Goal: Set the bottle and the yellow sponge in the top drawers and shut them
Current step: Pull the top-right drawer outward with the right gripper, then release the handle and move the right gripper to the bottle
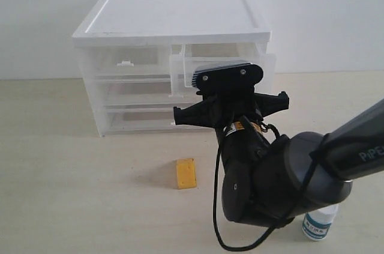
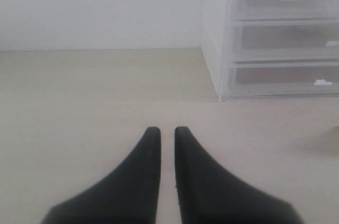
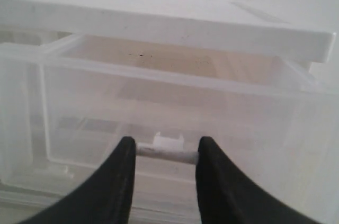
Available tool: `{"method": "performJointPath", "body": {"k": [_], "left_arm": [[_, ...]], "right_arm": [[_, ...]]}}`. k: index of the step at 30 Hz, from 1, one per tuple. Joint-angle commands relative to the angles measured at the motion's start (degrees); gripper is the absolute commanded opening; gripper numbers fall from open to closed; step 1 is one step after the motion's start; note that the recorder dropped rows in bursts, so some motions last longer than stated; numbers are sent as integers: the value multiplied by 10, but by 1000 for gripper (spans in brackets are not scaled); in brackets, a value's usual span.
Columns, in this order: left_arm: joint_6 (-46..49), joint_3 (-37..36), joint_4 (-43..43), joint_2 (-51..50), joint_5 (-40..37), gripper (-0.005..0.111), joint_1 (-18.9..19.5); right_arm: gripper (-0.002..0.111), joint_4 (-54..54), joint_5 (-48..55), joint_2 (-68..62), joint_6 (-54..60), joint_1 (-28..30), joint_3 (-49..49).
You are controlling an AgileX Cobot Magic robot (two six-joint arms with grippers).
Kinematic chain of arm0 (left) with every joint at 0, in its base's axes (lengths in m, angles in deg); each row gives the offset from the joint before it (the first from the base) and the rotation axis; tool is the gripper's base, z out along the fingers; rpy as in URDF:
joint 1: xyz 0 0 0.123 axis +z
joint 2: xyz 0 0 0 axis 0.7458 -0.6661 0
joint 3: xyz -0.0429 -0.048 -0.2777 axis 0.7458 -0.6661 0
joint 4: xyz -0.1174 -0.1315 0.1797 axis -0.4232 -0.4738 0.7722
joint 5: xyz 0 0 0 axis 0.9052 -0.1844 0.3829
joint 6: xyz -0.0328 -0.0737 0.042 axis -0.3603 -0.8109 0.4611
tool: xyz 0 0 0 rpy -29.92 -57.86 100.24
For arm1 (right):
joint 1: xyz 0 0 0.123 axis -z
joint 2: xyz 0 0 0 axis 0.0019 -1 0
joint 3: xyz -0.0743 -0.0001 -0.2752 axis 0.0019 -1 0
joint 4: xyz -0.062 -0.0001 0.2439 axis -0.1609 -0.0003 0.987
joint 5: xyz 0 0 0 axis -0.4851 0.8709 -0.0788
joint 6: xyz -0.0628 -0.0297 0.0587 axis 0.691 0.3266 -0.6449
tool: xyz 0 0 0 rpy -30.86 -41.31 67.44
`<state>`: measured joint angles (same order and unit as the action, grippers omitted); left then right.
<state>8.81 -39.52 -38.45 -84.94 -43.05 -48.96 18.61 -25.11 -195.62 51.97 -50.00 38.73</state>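
bottle [image 1: 318, 224]: stood upright on the bench [image 1: 72, 164], at 5 o'clock in the exterior view, partly hidden by the right arm [image 1: 282, 176].
yellow sponge [image 1: 186, 173]: lay flat on the bench, at 10 o'clock from the bottle and well apart from it.
left pincer [image 2: 167, 131]: clenched, tips nearly touching and nothing between them, over bare bench.
right pincer [image 3: 165, 144]: grasping the white tab handle [image 3: 168, 152], one finger at each end.
right top drawer [image 1: 180, 77]: pulled partly out.
left top drawer [image 1: 126, 62]: shut flush, at 9 o'clock from its neighbour.
cabinet [image 1: 174, 17]: white-topped, at 12 o'clock from the yellow sponge; two full-width drawers [image 1: 132, 92] beneath, shut.
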Motion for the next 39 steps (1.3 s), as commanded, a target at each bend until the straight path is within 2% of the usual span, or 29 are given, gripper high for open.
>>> {"method": "performJointPath", "body": {"k": [1,14,16,19,26,28,32,35,37,39], "left_arm": [[2,-2,-1,2,3,10,1],[2,-2,-1,2,4,10,1],[2,-2,-1,2,4,10,1],[2,-2,-1,2,2,10,1],[2,-2,-1,2,2,10,1],[2,-2,-1,2,2,10,1],[2,-2,-1,2,2,10,1],[2,-2,-1,2,2,10,1],[2,-2,-1,2,2,10,1],[2,-2,-1,2,2,10,1]], "right_arm": [[0,-4,-32,24,4,-19,-18],[0,23,-32,51,-20,-43,-56],[5,23,-32,51,-20,-43,-56],[20,30,-32,51,-20,-43,-56],[70,60,-32,51,-11,-65,-56],[77,72,-32,51,-8,-72,-56],[78,145,-32,56,26,-100,-56],[78,175,-12,71,97,-122,-56],[74,175,33,86,138,-128,-56],[62,175,79,100,163,-128,-56]]}}
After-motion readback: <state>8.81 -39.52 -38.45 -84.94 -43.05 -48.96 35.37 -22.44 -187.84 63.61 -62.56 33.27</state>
